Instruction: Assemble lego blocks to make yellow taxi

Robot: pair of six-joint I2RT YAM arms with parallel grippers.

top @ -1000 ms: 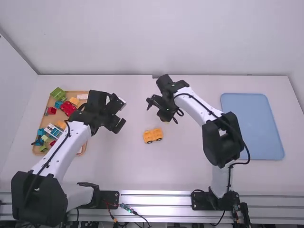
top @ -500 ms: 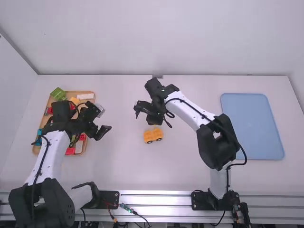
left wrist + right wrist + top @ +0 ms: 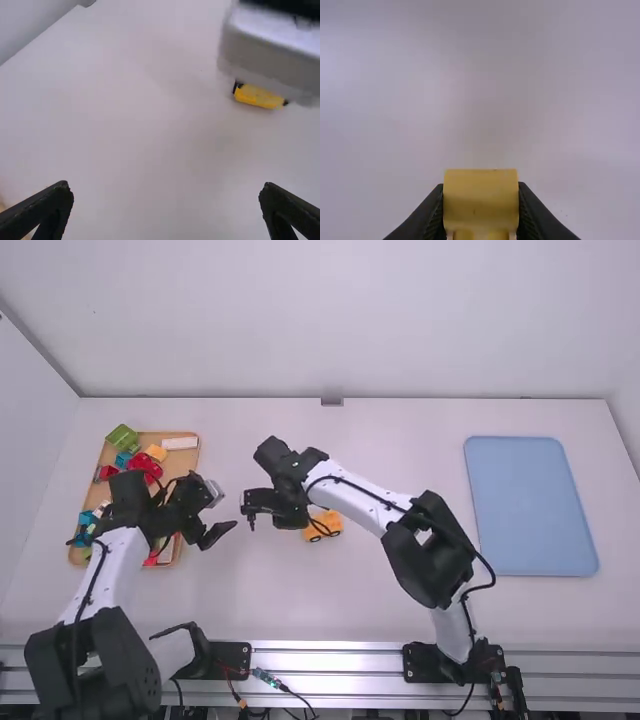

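Yellow with black wheels, the car (image 3: 330, 523) sits on the table (image 3: 390, 590) in the high view, partly behind the right arm (image 3: 355, 498). The tray (image 3: 185, 434) of loose blocks lies partly under the left arm (image 3: 110, 560), among them a green block (image 3: 124, 437) and a red block (image 3: 145, 465). The blue mat (image 3: 530, 506) is well apart, beyond the right arm. That arm's end is between the car and the left arm's, so the likeliest mishap is a knock: a low swing back could catch the car and shove or tip it. The two arm ends are also near enough to bump if both move inward.

In the left wrist view, the left gripper (image 3: 166, 186) has its fingers wide apart with nothing between them. The right arm's yellow block shows past that arm's pale casing, out of that gripper's reach as it stands. Closing in straight from here would risk hitting the casing first.

In the right wrist view, the right gripper (image 3: 481, 187) is closed on a yellow block (image 3: 481, 200), one finger against each side. The grip looks fairly square, but pushing the block down off-line with the car's studs could twist it between the fingers, or slide an unsteadied car away.
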